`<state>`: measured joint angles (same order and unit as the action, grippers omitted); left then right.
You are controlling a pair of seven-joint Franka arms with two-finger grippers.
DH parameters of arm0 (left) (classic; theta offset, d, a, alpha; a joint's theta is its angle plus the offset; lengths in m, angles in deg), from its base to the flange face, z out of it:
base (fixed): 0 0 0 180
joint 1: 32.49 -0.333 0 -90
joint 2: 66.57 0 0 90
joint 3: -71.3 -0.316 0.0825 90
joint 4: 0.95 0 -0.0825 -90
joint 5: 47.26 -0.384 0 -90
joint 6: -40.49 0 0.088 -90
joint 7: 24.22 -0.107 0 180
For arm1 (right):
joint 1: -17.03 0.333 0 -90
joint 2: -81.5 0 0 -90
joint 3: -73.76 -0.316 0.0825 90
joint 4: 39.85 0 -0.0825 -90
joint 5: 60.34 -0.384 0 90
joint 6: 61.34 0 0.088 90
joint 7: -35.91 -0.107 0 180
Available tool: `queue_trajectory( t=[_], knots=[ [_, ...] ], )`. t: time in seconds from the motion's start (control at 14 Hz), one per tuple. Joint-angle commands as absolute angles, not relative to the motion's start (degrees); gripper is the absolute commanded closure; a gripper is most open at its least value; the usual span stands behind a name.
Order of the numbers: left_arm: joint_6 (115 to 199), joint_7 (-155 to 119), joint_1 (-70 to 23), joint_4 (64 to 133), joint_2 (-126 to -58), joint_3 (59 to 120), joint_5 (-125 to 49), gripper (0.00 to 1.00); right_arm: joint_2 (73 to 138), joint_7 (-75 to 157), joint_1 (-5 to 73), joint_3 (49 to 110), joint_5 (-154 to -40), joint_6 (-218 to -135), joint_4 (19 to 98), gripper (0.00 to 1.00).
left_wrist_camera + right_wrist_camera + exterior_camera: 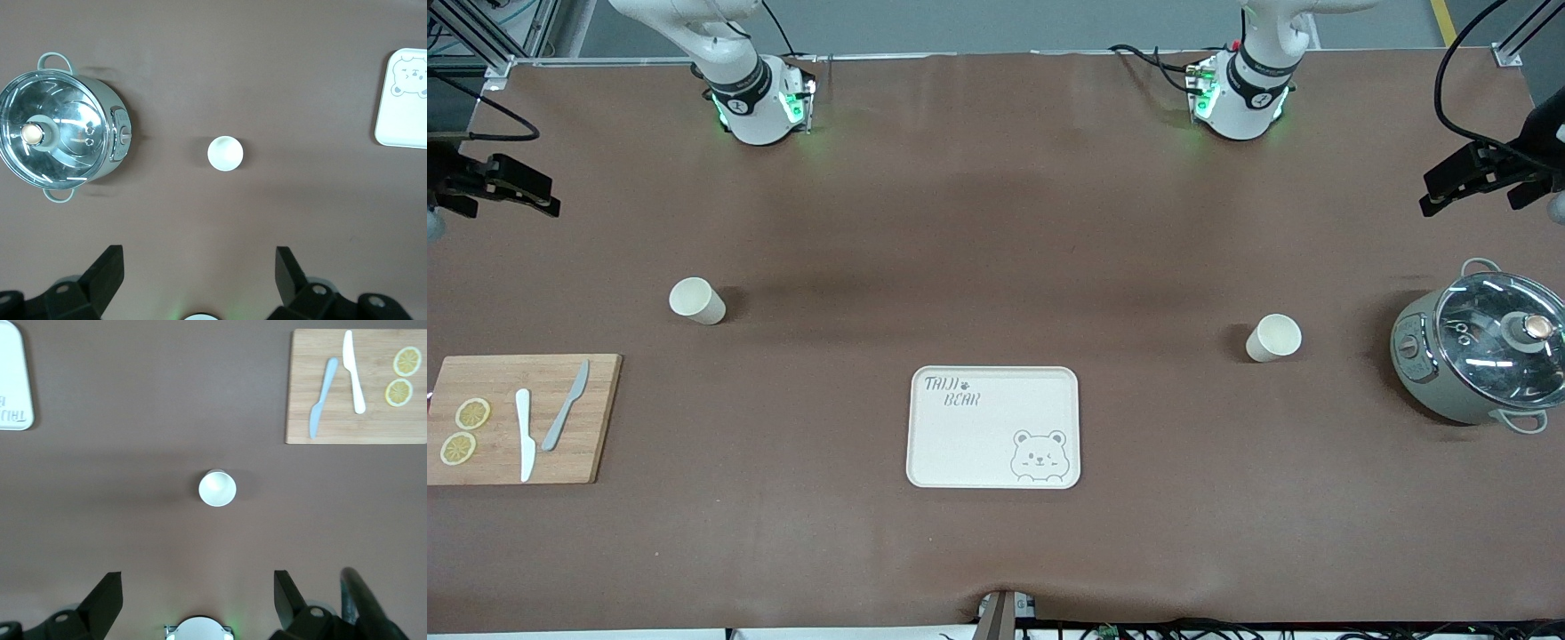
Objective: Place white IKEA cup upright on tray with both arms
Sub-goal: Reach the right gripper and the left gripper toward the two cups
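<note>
Two white cups stand upright on the brown table. One cup (696, 300) is toward the right arm's end and shows in the right wrist view (217, 487). The other cup (1273, 337) is toward the left arm's end and shows in the left wrist view (225, 153). The cream bear tray (993, 427) lies between them, nearer the front camera, with nothing on it. My left gripper (1436, 197) hangs open and empty in the air above the pot's end of the table (198, 267). My right gripper (541, 201) hangs open and empty above the cutting board's end (198, 587).
A bamboo cutting board (520, 418) with two knives and two lemon slices lies at the right arm's end. A grey pot with a glass lid (1480, 356) stands at the left arm's end, beside the nearer cup. The tray's edge shows in both wrist views.
</note>
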<state>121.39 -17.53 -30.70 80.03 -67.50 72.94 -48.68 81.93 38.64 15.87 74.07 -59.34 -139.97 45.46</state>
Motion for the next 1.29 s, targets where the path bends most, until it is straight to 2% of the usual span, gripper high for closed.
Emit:
queue_trajectory(
  t=[0.0,0.5,0.79,1.07,1.21],
  knots=[
    [120.56,-18.76,-30.82,78.86,-67.45,73.06,-48.31,0.00,81.42,38.28,15.28,74.11,-63.91,-140.18,45.23,0.00],
    [121.18,-18.15,-30.38,78.86,-72.19,72.88,-48.93,0.00,81.85,38.54,14.14,74.02,-64.74,-140.36,45.14,0.00],
    [123.73,-17.45,-30.12,80.43,-72.81,73.23,-49.02,0.00,85.01,38.54,13.52,74.11,-63.43,-140.71,44.88,0.00],
    [131.35,-17.36,-30.91,87.89,-72.11,73.23,-49.02,0.00,90.45,38.89,12.64,74.11,-61.66,-141.84,44.88,0.00],
    [137.93,-17.19,-31.00,93.06,-71.94,73.06,-49.02,0.00,91.87,38.90,13.16,75.42,-61.14,-143.34,45.05,0.00]
  ],
)
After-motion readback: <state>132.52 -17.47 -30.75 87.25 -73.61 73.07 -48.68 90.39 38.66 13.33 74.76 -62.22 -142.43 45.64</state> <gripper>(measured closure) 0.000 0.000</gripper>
